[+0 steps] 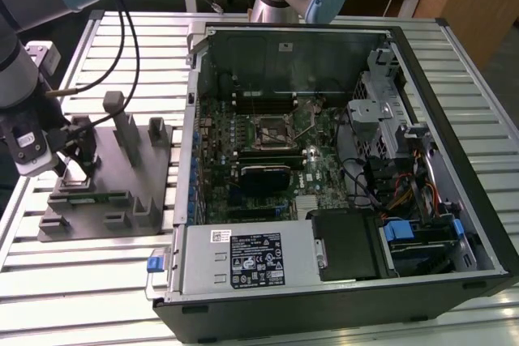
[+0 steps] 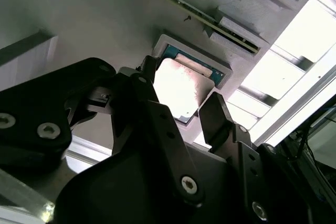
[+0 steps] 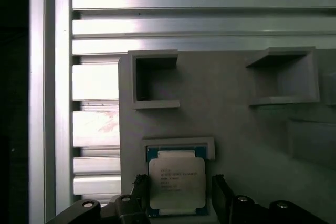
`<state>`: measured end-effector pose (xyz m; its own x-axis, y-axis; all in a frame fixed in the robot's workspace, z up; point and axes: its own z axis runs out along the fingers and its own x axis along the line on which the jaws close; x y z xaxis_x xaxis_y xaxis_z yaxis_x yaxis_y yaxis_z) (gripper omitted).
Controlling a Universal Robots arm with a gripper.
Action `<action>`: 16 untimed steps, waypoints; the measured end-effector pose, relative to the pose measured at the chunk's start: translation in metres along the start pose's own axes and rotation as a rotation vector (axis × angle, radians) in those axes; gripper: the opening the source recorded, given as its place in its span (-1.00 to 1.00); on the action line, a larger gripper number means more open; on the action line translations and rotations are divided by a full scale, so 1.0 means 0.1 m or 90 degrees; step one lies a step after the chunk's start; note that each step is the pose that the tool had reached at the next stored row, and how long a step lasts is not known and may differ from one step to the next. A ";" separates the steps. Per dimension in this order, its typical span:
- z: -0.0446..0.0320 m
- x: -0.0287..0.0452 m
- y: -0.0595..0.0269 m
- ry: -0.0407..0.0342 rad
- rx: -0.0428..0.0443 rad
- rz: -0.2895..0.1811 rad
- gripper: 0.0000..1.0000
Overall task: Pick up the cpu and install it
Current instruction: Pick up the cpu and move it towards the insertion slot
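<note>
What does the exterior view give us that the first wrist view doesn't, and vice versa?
Exterior view: the open computer case, its motherboard with the socket, and the arm above the fixture at that view's left.
First wrist view: the cpu lying flat in its fixture pocket, with a finger of the tool on either side of it and the jaws apart.
Shared: the grey fixture, the slatted table and the tool.
</note>
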<state>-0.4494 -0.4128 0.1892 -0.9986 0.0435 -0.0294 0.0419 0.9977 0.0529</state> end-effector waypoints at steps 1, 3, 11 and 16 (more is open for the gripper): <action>0.003 0.000 0.002 0.0000 0.0000 0.000 0.21; 0.009 0.001 0.009 -0.0001 -0.0001 0.000 0.21; 0.025 0.002 0.026 0.0000 0.0000 0.000 0.21; 0.045 0.003 0.025 0.0000 0.0000 0.000 0.21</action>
<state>-0.4494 -0.4101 0.1848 -0.9986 0.0435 -0.0294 0.0419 0.9977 0.0528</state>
